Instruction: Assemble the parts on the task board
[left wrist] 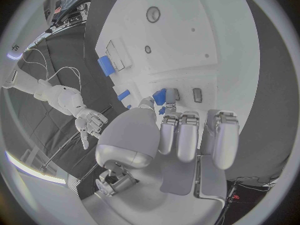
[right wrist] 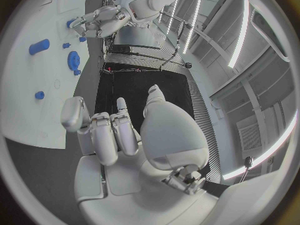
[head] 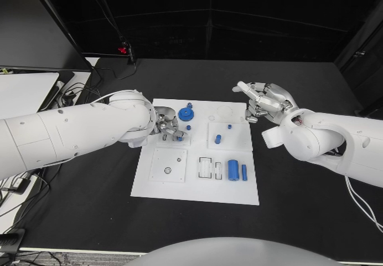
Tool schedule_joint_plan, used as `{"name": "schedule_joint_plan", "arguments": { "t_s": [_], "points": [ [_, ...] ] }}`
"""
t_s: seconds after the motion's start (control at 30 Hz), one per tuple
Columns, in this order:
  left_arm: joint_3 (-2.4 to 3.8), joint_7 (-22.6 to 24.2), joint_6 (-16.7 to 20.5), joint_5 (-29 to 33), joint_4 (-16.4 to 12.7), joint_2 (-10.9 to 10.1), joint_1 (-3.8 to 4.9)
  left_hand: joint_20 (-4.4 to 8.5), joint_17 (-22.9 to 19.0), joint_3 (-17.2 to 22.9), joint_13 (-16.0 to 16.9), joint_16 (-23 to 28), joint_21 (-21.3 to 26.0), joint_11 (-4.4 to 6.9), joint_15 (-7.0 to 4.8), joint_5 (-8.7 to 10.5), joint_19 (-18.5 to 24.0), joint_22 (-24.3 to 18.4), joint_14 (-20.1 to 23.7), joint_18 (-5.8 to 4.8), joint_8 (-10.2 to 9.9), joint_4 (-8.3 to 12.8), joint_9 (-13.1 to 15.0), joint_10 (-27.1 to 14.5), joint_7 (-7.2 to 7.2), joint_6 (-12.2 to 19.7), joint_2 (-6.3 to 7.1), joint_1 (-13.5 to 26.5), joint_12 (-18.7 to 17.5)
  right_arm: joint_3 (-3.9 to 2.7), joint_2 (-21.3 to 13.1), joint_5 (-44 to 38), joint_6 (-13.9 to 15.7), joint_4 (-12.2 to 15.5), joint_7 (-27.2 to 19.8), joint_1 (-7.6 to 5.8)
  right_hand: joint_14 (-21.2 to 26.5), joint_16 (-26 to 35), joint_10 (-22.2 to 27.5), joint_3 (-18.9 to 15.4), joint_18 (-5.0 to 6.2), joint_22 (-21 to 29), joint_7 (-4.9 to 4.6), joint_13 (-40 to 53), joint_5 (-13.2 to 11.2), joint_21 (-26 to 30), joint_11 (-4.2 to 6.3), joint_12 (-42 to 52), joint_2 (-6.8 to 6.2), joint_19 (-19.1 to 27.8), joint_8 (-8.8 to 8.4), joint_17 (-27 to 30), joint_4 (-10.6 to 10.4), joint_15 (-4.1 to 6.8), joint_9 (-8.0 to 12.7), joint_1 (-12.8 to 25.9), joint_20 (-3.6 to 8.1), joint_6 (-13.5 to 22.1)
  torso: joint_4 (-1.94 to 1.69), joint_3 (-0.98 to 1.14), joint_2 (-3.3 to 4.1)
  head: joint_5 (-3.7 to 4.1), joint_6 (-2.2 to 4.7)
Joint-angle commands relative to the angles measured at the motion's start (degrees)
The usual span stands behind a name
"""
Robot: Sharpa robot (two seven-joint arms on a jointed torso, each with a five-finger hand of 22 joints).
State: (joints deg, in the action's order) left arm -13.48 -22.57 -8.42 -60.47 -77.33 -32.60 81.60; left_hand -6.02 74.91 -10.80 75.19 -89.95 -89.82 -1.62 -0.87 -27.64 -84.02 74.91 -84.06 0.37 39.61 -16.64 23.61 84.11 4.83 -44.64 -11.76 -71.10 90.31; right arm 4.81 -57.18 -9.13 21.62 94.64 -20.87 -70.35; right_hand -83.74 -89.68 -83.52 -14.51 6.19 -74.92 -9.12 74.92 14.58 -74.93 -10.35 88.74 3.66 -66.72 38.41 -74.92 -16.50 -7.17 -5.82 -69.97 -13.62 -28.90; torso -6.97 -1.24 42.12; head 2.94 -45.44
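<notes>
Left hand [left wrist: 181,135] pinching a small blue part [left wrist: 160,96], clearest at its wrist; right hand [head: 267,102] loosely spread, empty.

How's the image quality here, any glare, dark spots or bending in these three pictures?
Head view: even light, sharp; the white task board stands out bright against the black table, the room behind dark. Left wrist view: fisheye bends the board's edges; the left hand looms large. Right wrist view: bright ceiling light strips glare; the right hand is lit evenly.

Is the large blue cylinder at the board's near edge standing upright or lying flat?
Lying flat. In the head view the large blue cylinder shows its full long side on the white task board, beside a thinner blue rod.
</notes>
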Motion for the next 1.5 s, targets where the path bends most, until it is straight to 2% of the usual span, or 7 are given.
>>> {"name": "schedule_joint_plan", "arguments": {
  "t_s": [0.03,0.13,0.33,0.43,0.6,0.97,1.5],
  "points": [
    [-0.01,0.48,-0.98,0.18,0.09,0.13,0.01,0.36,15.09,0.77,14.81,-0.05,-0.18,0.49,-0.54,-0.89,-5.98,15.09,-5.94,-0.37,-0.38,0.05,0.4,5.89,-0.45,0.07,-0.13,-1.95,-0.31,-0.01,0.0,0.14,0.19,0.08,0.11,-0.05,-3.69,-0.29,0.46,-0.22,-0.44,-7.54,-5.1,9.55,0.19,0.26,-0.05,-0.17,0.7,0.53,0.28,-12.29,-0.16,-0.26,0.06,-0.08,-0.08,0.4,0.0,0.02,-0.02,0.1,-0.04],
    [-0.01,0.6,-0.99,0.18,0.17,0.19,0.01,0.46,15.09,1.74,14.81,-0.05,-0.18,0.59,-0.67,-1.83,-5.98,15.09,-5.94,-0.37,-0.68,0.15,0.92,5.89,-0.56,-0.02,0.56,-3.8,-0.31,-0.01,0.0,0.14,0.21,0.08,0.21,-0.04,-3.67,-0.29,0.48,-0.22,-0.43,-7.52,-5.1,9.54,0.2,0.28,-0.05,-0.17,0.71,0.58,0.29,-12.27,-0.16,-0.26,0.07,-0.08,-0.08,0.41,0.03,0.03,-0.03,0.26,-0.13],
    [-0.01,1.0,-0.87,0.18,0.36,0.32,-0.01,0.65,15.09,3.82,14.81,-0.05,-0.18,0.62,-0.81,-5.77,-5.98,15.09,-5.94,-0.37,-1.43,0.05,1.8,5.89,-0.57,-0.17,1.66,-6.42,-0.31,0.01,0.0,0.14,0.2,-0.01,0.51,-0.02,-3.66,-0.29,0.47,-0.21,-0.42,-7.5,-5.11,9.54,0.22,0.29,-0.06,-0.17,0.75,0.65,0.31,-12.26,-0.16,-0.27,0.09,-0.07,-0.09,0.44,-0.01,0.02,-0.03,0.38,-0.07],
    [0.0,1.3,-0.74,0.31,0.39,0.29,-0.01,0.73,15.09,5.5,14.81,-0.05,-0.18,0.61,-0.88,-9.6,-5.98,15.09,-5.94,-0.37,-1.91,0.08,2.46,5.89,-0.55,-0.26,2.82,-8.01,-0.31,0.01,-0.03,0.14,0.21,-0.07,0.7,0.06,-3.61,-0.29,0.49,-0.22,-0.4,-7.48,-5.12,9.53,0.23,0.3,-0.07,-0.18,0.79,0.73,0.34,-12.21,-0.17,-0.28,0.11,-0.04,-0.1,0.48,-0.03,0.0,-0.04,0.46,-0.13],
    [0.0,1.58,-0.39,1.14,0.37,0.11,-0.02,0.79,15.09,7.84,14.81,-0.05,-0.18,0.55,-0.9,-13.09,-5.98,15.09,-5.94,-0.37,-2.34,0.26,3.32,5.89,-0.46,-0.29,4.25,-9.89,-0.31,0.02,-0.08,0.14,0.23,-0.11,0.92,0.2,-3.6,-0.29,0.51,-0.22,-0.37,-7.44,-5.13,9.51,0.24,0.34,-0.08,-0.18,0.84,0.87,0.35,-12.2,-0.18,-0.29,0.14,-0.02,-0.11,0.54,-0.02,-0.01,-0.01,0.45,-0.18],
    [0.0,2.62,0.86,1.52,-0.03,-0.64,-0.01,0.79,15.09,10.85,14.81,-0.05,-0.18,0.42,-0.86,-14.07,-5.98,15.09,-5.94,-0.37,-2.78,0.29,4.3,5.89,-0.31,-0.51,5.11,-11.6,-0.31,0.04,-0.04,0.14,0.21,-0.38,1.43,0.53,-3.53,-0.29,0.58,-0.22,-0.34,-7.38,-5.16,9.44,0.25,0.36,-0.1,-0.19,1.01,1.07,0.42,-12.13,-0.2,-0.32,0.21,0.08,-0.14,0.64,-0.07,0.01,-0.07,0.49,-0.21],
    [0.01,1.61,1.48,3.96,-2.28,-4.09,0.73,0.78,15.09,11.35,14.81,-0.05,-0.18,0.29,-0.82,-13.98,-5.98,15.09,-5.94,-0.37,-2.98,-0.01,4.57,5.89,-0.13,-0.62,5.59,-11.32,-0.31,0.05,0.02,0.14,0.3,-0.71,1.95,0.85,-3.11,-0.29,1.32,-0.22,-0.21,-7.19,-5.18,8.84,0.16,0.61,-0.13,-0.35,1.25,1.7,0.54,-11.68,-0.21,-0.35,0.29,0.2,-0.19,0.73,-0.06,0.06,0.0,0.1,-0.3]
  ]
}}
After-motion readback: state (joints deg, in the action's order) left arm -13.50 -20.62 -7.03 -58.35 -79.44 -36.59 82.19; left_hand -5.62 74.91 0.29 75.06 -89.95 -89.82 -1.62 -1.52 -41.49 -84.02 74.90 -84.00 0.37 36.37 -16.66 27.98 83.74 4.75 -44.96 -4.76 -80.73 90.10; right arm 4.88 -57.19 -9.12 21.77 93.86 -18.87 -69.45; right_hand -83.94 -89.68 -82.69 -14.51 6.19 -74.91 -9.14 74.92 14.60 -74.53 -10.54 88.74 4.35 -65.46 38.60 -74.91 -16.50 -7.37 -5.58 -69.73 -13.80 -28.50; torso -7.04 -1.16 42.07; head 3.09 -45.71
